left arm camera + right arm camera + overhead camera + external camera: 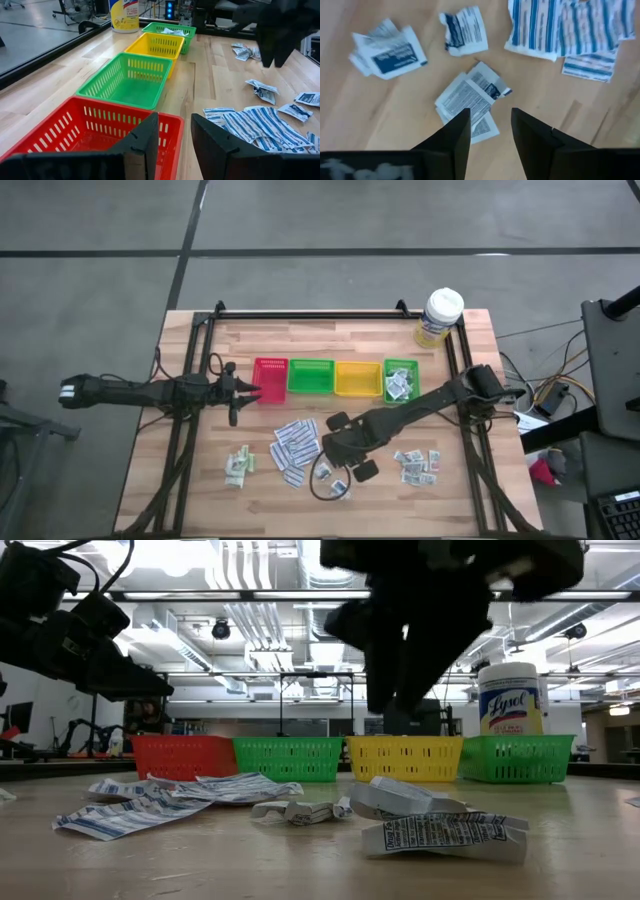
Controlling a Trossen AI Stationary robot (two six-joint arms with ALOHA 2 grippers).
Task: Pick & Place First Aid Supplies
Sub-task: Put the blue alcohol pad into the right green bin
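1. The right claw [490, 132] is hanging over the middle front of the pale wooden desk [200, 490], its two dark fingers standing apart with nothing between them.
2. The target seems to be the small folded white paper packet with black print [470, 102]. It is lying flat on the desk just ahead of the right claw's fingertips, apart from them, with loose neighbours nearby: a crumpled white-and-dark sachet [465, 31] and a cluster of long white blue-striped strips [560, 27].
3. Handling, judged: the packet is looking very light, thin and limp, probably slick paper. It is likely sliding or fanning open under a push; a raised, creased edge is offering the best pinch, fingers straddling the narrow width.
4. The left claw [172, 145] is waiting at the near rim of the red slotted plastic tray [90, 130], fingers parted, gripping nothing.
5. In the overhead view, some packets are already sitting in the small green slotted tray [400, 381] at the row's right end; more are lying scattered across the front of the desk.
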